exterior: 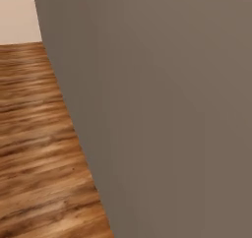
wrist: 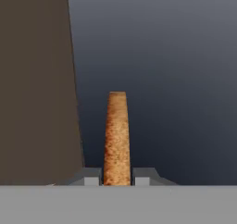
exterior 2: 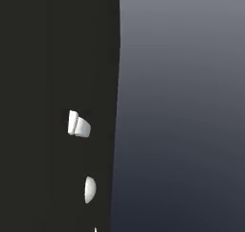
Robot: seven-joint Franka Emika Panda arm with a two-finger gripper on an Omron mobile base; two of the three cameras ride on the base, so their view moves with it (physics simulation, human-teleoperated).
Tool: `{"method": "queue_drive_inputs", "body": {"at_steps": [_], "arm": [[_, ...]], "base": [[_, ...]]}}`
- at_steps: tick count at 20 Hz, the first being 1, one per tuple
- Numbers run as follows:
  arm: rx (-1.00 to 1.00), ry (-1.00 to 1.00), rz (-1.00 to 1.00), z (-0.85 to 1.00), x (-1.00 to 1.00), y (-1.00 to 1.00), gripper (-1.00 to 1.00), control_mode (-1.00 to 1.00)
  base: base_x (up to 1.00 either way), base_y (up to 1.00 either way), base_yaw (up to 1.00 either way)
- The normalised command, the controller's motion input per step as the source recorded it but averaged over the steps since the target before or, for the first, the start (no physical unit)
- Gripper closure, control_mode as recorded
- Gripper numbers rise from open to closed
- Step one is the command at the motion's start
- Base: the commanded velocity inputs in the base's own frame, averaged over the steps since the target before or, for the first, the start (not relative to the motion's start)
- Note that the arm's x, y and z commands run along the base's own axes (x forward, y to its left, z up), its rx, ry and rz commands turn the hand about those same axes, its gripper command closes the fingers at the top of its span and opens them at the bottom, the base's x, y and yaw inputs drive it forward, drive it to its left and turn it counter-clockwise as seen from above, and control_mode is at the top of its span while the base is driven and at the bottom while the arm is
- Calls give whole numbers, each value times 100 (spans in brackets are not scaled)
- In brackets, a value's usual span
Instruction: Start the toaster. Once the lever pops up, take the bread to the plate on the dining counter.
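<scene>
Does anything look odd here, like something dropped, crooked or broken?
Nothing stands out. In the hand view the bread sits edge-on between the two fingers, straight and whole. Beyond it are only plain grey and brown surfaces, and wooden floor in the left base view, with nothing spilled.

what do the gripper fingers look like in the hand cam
The gripper shows two small, blocky grey finger tips with flat tops and lighter squarish inner faces. No cables or markings are visible on them.

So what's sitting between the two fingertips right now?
The bread, seen edge-on in the hand view: a brown-crusted slice standing up between the two fingertips, with the gripper shut on its lower end.
</scene>
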Motion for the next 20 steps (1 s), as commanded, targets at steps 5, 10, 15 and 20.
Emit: {"method": "queue_drive_inputs", "body": {"at_steps": [5, 10, 15, 20], "arm": [[0, 0, 0, 0, 0, 0, 100, 100], [0, 0, 0, 0, 0, 0, 100, 100], [0, 0, 0, 0, 0, 0, 100, 100], [0, 0, 0, 0, 0, 0, 100, 100]], "base": [[99, -15, 35], [100, 0, 40], [100, 0, 39], [100, -2, 32]]}}
